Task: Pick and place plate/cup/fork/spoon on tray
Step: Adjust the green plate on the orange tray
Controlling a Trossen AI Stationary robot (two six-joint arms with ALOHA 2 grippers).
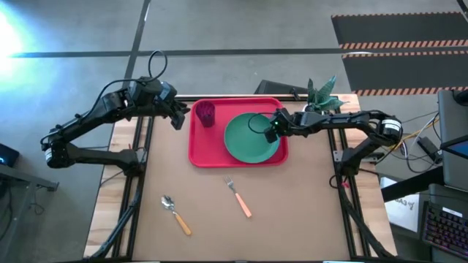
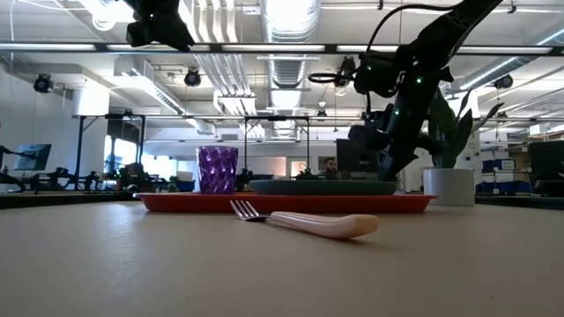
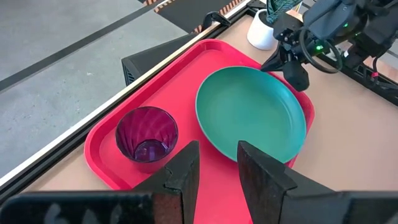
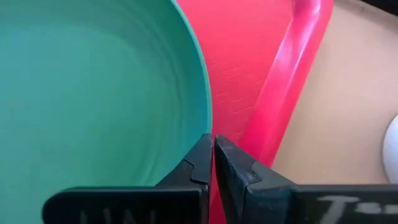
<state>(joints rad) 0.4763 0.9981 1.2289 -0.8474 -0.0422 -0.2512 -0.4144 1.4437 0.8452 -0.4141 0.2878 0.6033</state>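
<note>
Nearest the low camera lies the fork (image 2: 304, 222) on the bare brown table (image 1: 292, 219), tines pointing left in that view; from above it sits in front of the tray (image 1: 199, 155), well apart from it, with the spoon (image 1: 175, 215) farther toward the left arm's side. Right gripper (image 4: 212, 163): its two dark fingers are closed on the far right rim of the plate (image 4: 93, 93), just over the strip of red tray floor between plate and tray wall. That teal plate rests flat on the right half of the tray. Left gripper (image 3: 216, 167): its jaws stand apart and empty, held above the table at the tray's left end, beside the cup (image 3: 147, 134). The purple cup stands upright in the tray's back left corner, apart from the plate. Beyond the tray's back right corner, near the right arm, stands a small white pot with a green plant (image 1: 320, 95).
</note>
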